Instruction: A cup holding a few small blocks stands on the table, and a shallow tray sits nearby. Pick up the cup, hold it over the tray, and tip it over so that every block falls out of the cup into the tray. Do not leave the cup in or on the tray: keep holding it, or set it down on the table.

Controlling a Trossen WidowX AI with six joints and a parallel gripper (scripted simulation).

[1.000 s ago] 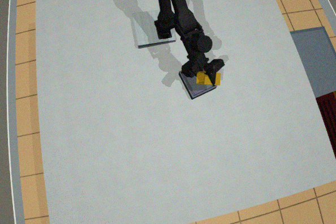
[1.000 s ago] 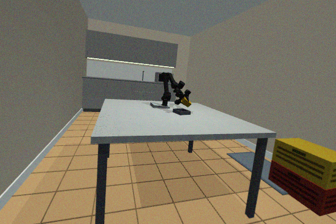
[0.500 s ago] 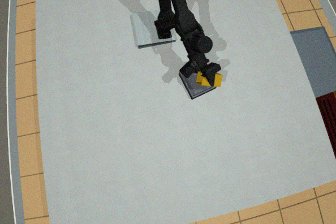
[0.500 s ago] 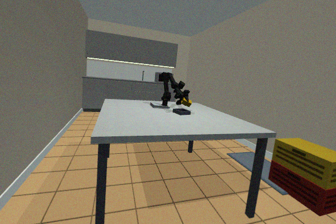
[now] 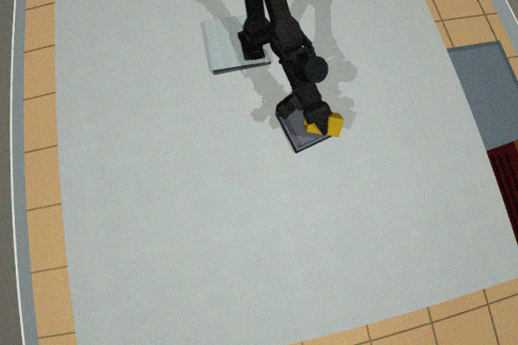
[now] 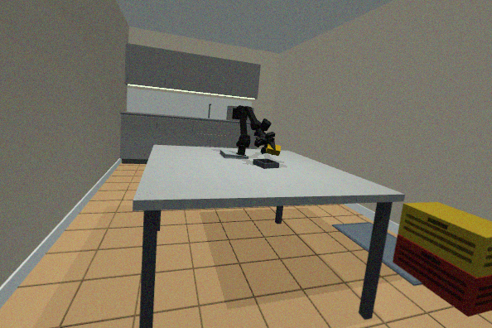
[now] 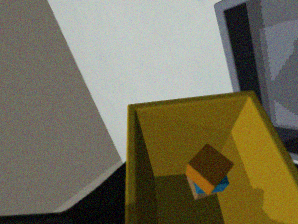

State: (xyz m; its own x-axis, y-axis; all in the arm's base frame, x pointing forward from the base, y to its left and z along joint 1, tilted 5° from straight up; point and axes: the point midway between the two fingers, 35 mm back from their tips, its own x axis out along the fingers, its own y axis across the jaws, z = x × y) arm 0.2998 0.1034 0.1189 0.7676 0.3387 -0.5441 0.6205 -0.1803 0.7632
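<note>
a yellow crate [image 6: 451, 233] is sitting on a red crate [image 6: 439, 275] [image 5: 506, 183], and a blue-grey mat [image 5: 484, 96] [image 6: 360, 233] is lying beside them on the tiled floor [image 5: 44, 183] [image 6: 199, 257].
</note>
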